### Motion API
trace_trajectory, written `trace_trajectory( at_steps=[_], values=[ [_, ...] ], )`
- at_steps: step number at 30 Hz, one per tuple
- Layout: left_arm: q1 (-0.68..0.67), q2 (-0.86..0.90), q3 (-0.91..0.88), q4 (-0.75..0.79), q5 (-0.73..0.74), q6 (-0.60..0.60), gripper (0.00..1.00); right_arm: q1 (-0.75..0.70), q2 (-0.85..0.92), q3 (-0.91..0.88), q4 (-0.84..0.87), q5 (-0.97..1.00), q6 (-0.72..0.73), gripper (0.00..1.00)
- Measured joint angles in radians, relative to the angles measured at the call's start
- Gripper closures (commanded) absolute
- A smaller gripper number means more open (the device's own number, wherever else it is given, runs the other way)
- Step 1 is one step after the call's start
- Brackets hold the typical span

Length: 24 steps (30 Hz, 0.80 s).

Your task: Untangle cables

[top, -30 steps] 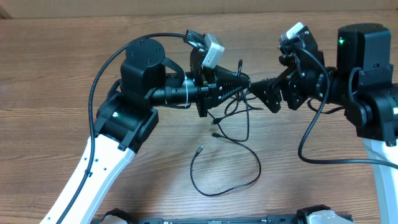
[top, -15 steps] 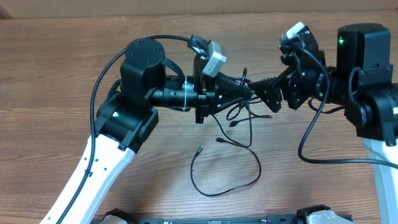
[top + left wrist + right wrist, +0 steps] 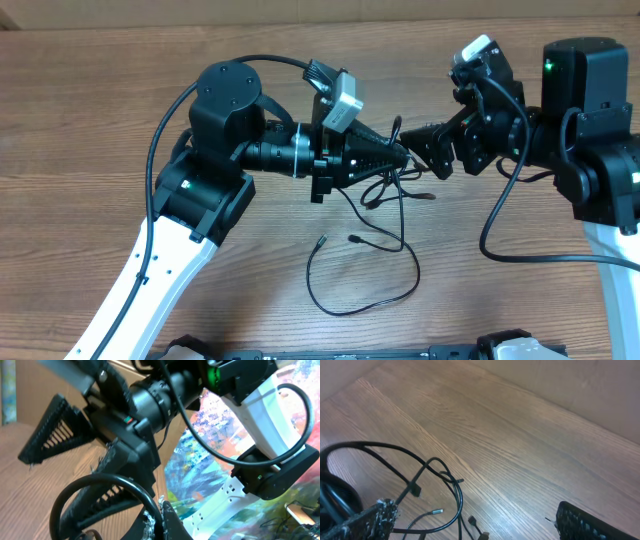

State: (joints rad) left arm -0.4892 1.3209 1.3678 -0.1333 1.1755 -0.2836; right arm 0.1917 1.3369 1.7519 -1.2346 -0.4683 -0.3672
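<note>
Several thin black cables [image 3: 396,186] hang in a tangle from my left gripper [image 3: 398,155], which is shut on them above the table's middle. One long cord loops down over the wood [image 3: 362,300], with plug ends lying at its left [image 3: 321,240] and in the middle [image 3: 355,238]. My right gripper [image 3: 428,146] is open and empty, its tips just right of the left gripper's tips. The right wrist view shows the cables [image 3: 451,494], a silver-tipped plug [image 3: 436,511] and my right gripper [image 3: 475,527] with its fingers wide apart. In the left wrist view a cable loop [image 3: 100,480] lies against the left gripper's finger [image 3: 167,520].
The wooden table [image 3: 90,120] ends at a cardboard wall along the back [image 3: 200,10]. The left arm's body [image 3: 215,150] and the right arm's body [image 3: 590,130] flank the tangle. A thick arm cable [image 3: 500,225] hangs in a loop at the right.
My left gripper has moved slightly down in the overhead view, taking the tangle with it. The middle plug end below has shifted a little down and right. The right arm has stayed put.
</note>
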Motion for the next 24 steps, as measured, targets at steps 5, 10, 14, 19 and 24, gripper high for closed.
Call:
trace_trajectory(
  at_steps=[5,10,14,19,24],
  values=[
    [0.000,0.000,0.000,0.019,-0.005,-0.006,0.96,0.000,0.000,0.000,-0.007,-0.006,0.000,0.00],
    [0.000,0.000,0.000,0.000,-0.040,-0.016,0.96,0.000,0.000,0.000,-0.008,-0.008,0.000,0.00],
    [0.000,0.000,0.000,-0.069,-0.106,-0.024,0.96,0.000,0.000,0.000,-0.008,-0.015,0.000,0.00],
    [0.000,0.000,0.000,-0.076,-0.142,-0.025,0.96,0.000,-0.004,0.000,-0.012,-0.023,0.000,0.00],
    [-0.002,0.000,0.000,-0.042,-0.149,-0.050,0.96,0.000,-0.006,0.000,-0.016,-0.026,0.000,0.00]
  ],
)
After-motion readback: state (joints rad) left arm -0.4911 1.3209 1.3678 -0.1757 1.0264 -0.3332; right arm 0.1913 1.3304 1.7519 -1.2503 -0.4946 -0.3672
